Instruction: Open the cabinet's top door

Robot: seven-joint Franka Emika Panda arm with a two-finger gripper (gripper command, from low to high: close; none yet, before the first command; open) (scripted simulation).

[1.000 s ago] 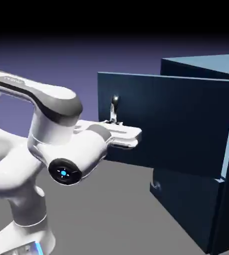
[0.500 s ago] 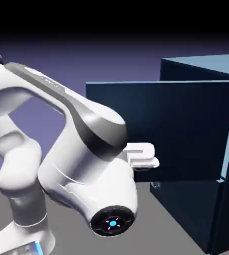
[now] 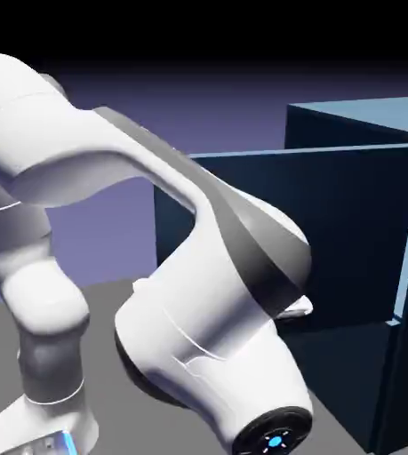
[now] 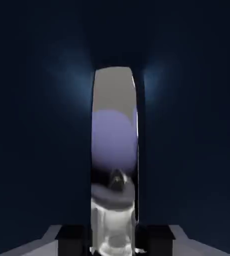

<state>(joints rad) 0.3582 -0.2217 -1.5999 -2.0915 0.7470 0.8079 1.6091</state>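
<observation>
The top door [image 3: 332,231] was seen swung well out from the cabinet [image 3: 367,120]. In the hand view the claw [image 4: 115,245] was pinched on the silver handle [image 4: 115,150]. That grip was best kept firm, the pull following the door's arc.

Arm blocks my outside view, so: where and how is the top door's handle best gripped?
Grip the silver handle mid-bar, coming square at the top door face. The bar stands off the panel, leaving room for a finger each side; the gripper is shut on it that way.
</observation>
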